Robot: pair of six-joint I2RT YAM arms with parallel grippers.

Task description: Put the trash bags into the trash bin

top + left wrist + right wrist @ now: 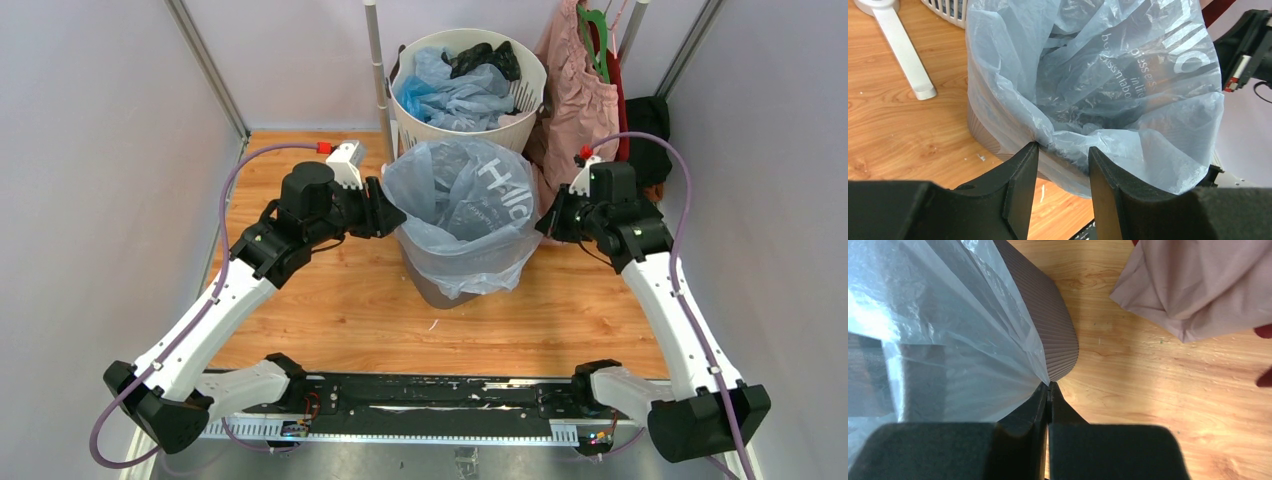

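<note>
Item: pale blue trash bag (462, 205), thin, see-through, crinkled, with white lettering on its right side.
Location of bag: set inside the trash bin (1053, 330), mouth spread open upward, its upper edge folded out and hanging down the outside of the bin wall on all sides that show.
Bin: dark, finely ribbed mesh, standing upright on the wooden surface (330, 310) midway between the two arms; only its lower wall shows below the overhanging film.
Left gripper (1063, 152): at the left side of the bag's rim, jaws standing apart; the bag's overhang shows in the gap between them, and one fingertip (1030, 152) touches a fold of the film.
Right gripper (1049, 387): at the right side of the rim, jaws pressed together on the bag's edge; the film fans out in pleats from the pinch point, just beside the bin wall.
Second container: white slotted basket (480, 133), round, directly behind the bin and close to it.
Basket contents: crumpled blue bags (450, 98) and a dark item (487, 60) on top of them.
Garment: pink garment (580, 100), hanging just right of the basket, its lower part reaching down near the wooden surface.
Fixture: white rack foot (903, 55), lying on the wood to the left of the basket, apart from the bin.
</note>
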